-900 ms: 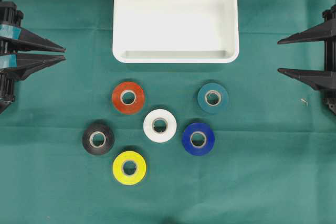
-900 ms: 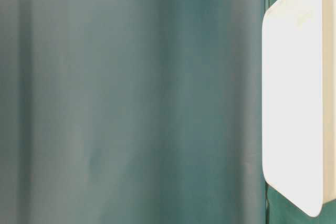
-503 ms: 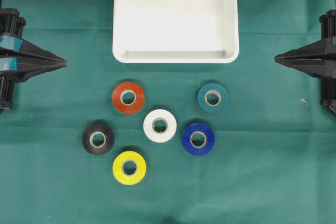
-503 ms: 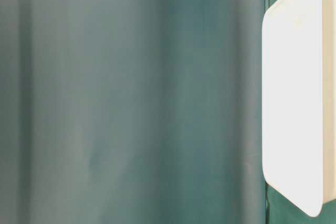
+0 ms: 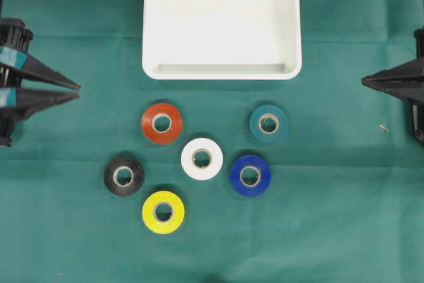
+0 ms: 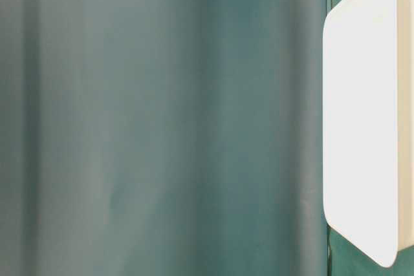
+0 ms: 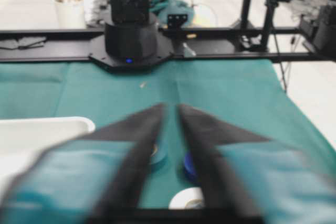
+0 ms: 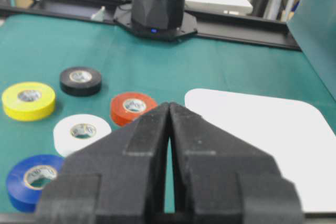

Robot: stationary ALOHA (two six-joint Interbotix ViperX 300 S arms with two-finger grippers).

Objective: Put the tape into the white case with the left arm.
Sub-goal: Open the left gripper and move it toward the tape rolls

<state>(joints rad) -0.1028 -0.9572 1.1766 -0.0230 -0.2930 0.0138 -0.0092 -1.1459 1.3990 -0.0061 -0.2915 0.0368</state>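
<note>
- Overhead: the white case (image 5: 222, 22) sits at the top middle of the green surface (image 5: 331, 217). Six tape rolls (image 5: 202, 158) lie below it. The left gripper (image 5: 78, 91) fingers are a little apart at the left edge.
- Right wrist: the right gripper (image 8: 169, 109) fingers are together.

Even, bright overhead light leaves only faint shadows under the tape rolls (image 5: 202, 158). The table-level view is mostly blurred. The left claw (image 7: 170, 111) looks smeared and out of focus.
</note>
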